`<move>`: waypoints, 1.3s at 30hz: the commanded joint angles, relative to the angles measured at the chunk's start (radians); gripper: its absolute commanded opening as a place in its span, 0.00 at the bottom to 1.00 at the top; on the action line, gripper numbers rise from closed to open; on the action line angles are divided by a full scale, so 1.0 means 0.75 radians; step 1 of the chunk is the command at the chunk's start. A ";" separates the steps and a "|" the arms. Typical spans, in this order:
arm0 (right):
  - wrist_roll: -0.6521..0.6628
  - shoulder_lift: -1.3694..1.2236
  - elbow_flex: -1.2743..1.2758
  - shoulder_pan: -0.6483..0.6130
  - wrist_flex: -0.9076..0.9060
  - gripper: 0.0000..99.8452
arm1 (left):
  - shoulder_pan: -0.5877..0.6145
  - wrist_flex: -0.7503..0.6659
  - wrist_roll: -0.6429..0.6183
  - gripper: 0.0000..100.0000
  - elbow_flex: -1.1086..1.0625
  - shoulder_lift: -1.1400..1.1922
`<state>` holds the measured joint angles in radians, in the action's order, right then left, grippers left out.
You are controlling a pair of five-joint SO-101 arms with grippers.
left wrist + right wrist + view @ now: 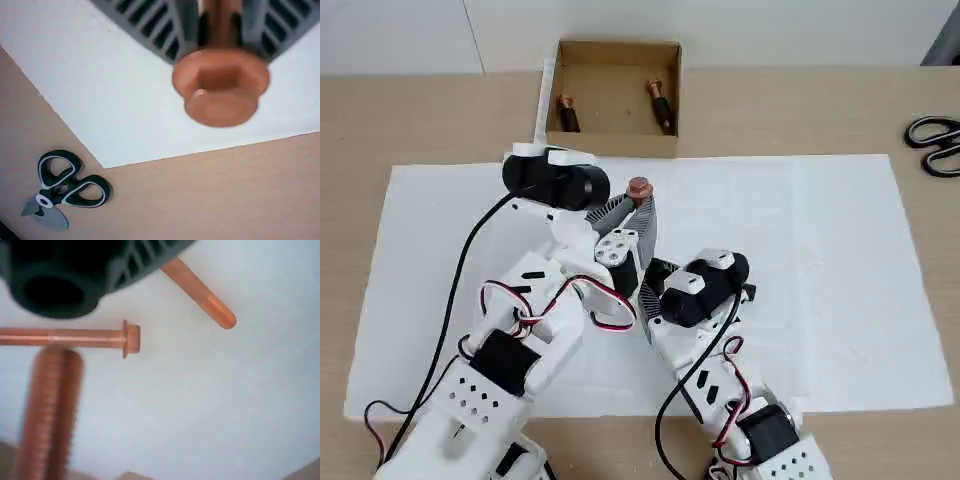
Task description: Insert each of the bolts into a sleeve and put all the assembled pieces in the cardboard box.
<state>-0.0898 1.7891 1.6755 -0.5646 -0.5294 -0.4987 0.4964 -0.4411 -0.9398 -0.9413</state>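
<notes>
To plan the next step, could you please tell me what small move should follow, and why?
Probably align the sleeve in the right gripper with the shaft of the bolt that the left gripper holds; the sleeve's opening looks empty, so they are not yet joined.

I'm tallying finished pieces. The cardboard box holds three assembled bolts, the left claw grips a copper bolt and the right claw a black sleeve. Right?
Not quite: the high view shows two assembled copper-and-black pieces, not three, in the open brown cardboard box. The left claw does grip a copper flanged bolt and the right claw a black tubular sleeve.
</notes>
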 commanded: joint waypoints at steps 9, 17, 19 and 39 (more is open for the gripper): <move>-0.006 0.034 0.010 -0.005 -0.003 0.00 | -0.008 -0.076 -0.008 0.01 -0.089 -0.037; -0.006 0.034 0.010 -0.005 -0.003 0.00 | -0.016 -0.268 -0.012 0.01 -0.230 -0.037; -0.006 0.034 0.010 -0.005 -0.003 0.00 | -0.041 -0.266 -0.012 0.01 -0.230 -0.039; -0.006 0.034 0.010 -0.001 -0.003 0.00 | -0.047 -0.010 0.037 0.01 -0.181 -0.088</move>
<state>-0.0898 1.7875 1.6755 -0.5662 -0.5340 -0.5309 0.4534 -0.4457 -1.1086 -0.9720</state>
